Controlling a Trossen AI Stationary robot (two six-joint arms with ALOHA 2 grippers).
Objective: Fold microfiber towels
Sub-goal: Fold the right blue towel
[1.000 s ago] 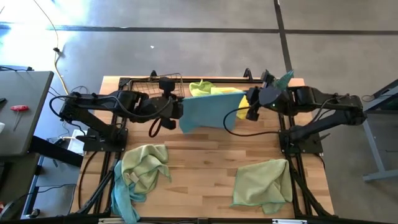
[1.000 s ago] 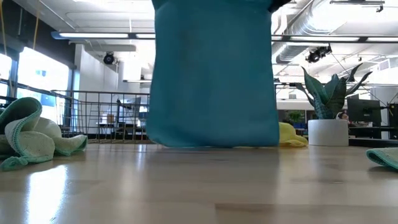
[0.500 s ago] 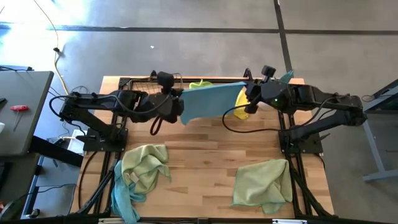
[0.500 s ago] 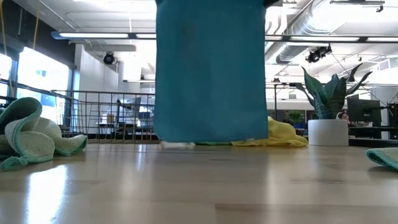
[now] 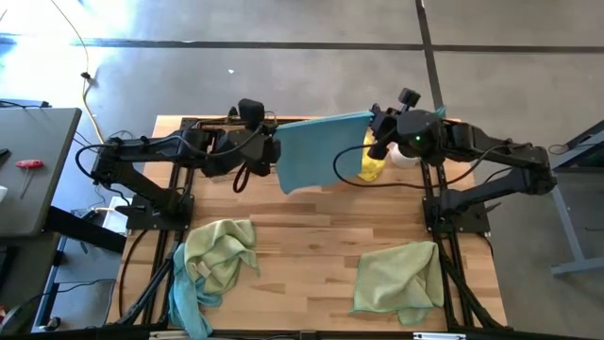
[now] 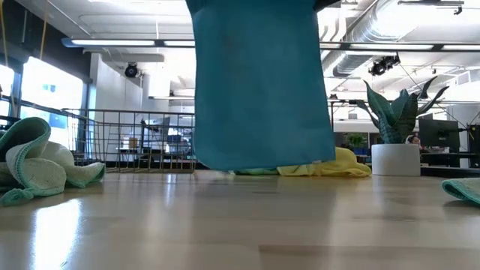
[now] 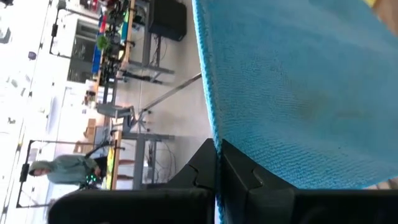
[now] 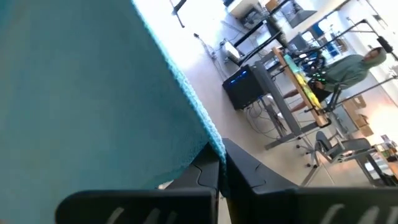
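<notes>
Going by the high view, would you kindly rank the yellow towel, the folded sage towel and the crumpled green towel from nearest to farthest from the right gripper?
From the right gripper:
1. Yellow towel, just beside it at the table's back.
2. Folded sage towel, front right.
3. Crumpled green towel, front left.

towel [image 5: 316,151] hung btwn grippers, above table [image 5: 311,241]

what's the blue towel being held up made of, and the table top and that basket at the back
Blue towel: soft microfiber-like cloth, matte; a fine nubby weave shows in the left wrist view.
Table top: light wood planks with visible grain and a slight sheen.
Basket: thin dark wire, probably metal, in an open grid.
</notes>
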